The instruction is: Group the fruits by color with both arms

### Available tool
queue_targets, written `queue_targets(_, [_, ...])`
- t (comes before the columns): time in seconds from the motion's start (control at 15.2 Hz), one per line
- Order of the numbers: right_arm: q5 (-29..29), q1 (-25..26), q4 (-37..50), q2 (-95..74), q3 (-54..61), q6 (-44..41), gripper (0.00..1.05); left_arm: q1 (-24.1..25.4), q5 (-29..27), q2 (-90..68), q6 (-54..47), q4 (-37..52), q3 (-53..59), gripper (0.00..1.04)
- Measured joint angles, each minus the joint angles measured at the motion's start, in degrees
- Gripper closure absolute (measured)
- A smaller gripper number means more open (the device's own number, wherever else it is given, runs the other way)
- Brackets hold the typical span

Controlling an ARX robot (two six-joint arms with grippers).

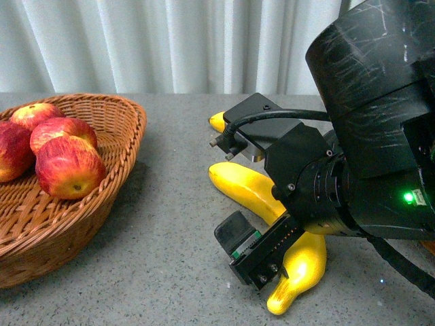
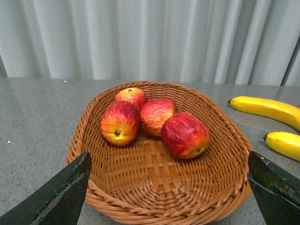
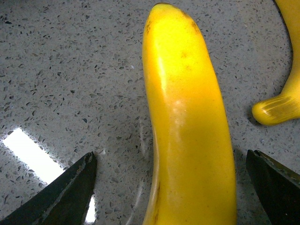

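Note:
Several red apples (image 1: pixel 66 166) streaked with yellow lie in a wicker basket (image 1: pixel 129 117) at the left. My left gripper (image 2: pixel 168 157) is open and empty, its jaws spread wide above the basket's near rim (image 2: pixel 140 213), short of the apples (image 2: pixel 185 135). Yellow bananas (image 1: pixel 245 187) lie on the grey table under my right arm (image 1: pixel 360 156). My right gripper (image 3: pixel 168 158) is open, its jaws either side of one banana (image 3: pixel 187 122) and clear of it. A second banana's end (image 3: pixel 281 105) lies beside it. The left arm is out of the front view.
The speckled grey table (image 1: pixel 170 258) runs between basket and bananas. Two bananas (image 2: pixel 269 108) show beside the basket in the left wrist view. A pale curtain (image 1: pixel 170 41) hangs behind the table. The nearer banana (image 1: pixel 302 268) lies near the table's front.

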State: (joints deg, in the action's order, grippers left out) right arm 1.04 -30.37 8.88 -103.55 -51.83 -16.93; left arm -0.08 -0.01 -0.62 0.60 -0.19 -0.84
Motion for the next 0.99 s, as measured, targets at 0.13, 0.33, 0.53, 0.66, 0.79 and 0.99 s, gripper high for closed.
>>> queue_targets(0.13, [-1.01,-0.02,-1.46,0.02,-0.2,1.33,0.11,0.0,0.0,0.0,0.0,0.0,0.0,0.07])
queue_targets(0.33, [-4.35,0.0,-2.95,0.22,-0.17,3.72,0.55,0.0,0.0,0.0,0.0,0.0,0.0,0.07])
queue_targets(0.53, [-11.23,6.75,0.26,7.21,-0.87,10.05,0.68,0.0,0.02,0.0,0.0,0.0,0.0,0.07])
queue_targets(0.66, [-15.74,13.4,4.92,13.18,-3.28,13.51,0.68,0.0,0.0,0.0,0.0,0.0,0.0,0.07])
queue_targets(0.79, [-15.56,20.79,5.77,15.32,-5.73,10.93,0.68,0.0,0.0,0.0,0.0,0.0,0.0,0.07])
queue_targets(0.99, [-13.81,31.95,0.13,11.3,-5.42,1.68,0.68,0.0,0.0,0.0,0.0,0.0,0.0,0.07])
